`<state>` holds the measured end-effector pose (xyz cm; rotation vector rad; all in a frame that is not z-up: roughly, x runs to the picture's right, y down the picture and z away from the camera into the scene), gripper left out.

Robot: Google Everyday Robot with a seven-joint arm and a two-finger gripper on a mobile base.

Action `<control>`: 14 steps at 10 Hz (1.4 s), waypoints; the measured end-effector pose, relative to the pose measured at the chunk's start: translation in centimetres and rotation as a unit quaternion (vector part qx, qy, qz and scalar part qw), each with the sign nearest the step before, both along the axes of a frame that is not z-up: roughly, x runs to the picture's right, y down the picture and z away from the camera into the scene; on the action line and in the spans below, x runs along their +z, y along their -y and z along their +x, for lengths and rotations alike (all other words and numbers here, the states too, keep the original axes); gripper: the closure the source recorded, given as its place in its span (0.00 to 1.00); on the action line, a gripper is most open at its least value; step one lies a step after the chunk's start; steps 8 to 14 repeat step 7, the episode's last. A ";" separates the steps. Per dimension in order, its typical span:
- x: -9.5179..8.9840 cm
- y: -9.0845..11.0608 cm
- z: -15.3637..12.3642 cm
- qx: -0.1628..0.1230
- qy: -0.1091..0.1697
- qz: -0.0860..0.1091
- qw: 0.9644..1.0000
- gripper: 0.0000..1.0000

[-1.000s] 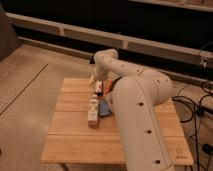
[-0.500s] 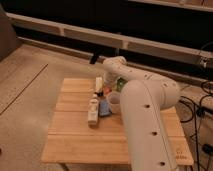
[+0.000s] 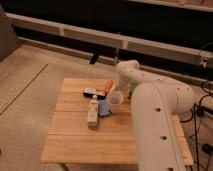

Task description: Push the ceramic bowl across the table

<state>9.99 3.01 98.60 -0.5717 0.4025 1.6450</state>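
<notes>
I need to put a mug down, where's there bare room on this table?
The table's near half, in front of the bottle, is bare, as is the left strip. It is crowded mid-back: bottle, white cup, orange item, dark item. The arm covers the right side; gripper is behind the cup.

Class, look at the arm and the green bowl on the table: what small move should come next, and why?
Probably lower the gripper beside the ceramic bowl. Only a green sliver of the bowl shows, behind the arm near the middle of the table's back half, with the white cup just in front. Contact isn't visible, so approach gently before pushing.
</notes>
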 end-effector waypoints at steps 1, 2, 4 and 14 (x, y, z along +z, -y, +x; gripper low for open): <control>-0.4 1.8 -1.6 -0.012 0.014 0.018 1.000 0.35; -0.8 3.4 -3.3 -0.026 0.025 0.031 0.999 0.35; -1.9 6.4 -6.9 -0.057 0.047 0.055 0.996 0.35; -2.4 7.3 -7.9 -0.068 0.050 0.059 0.995 0.35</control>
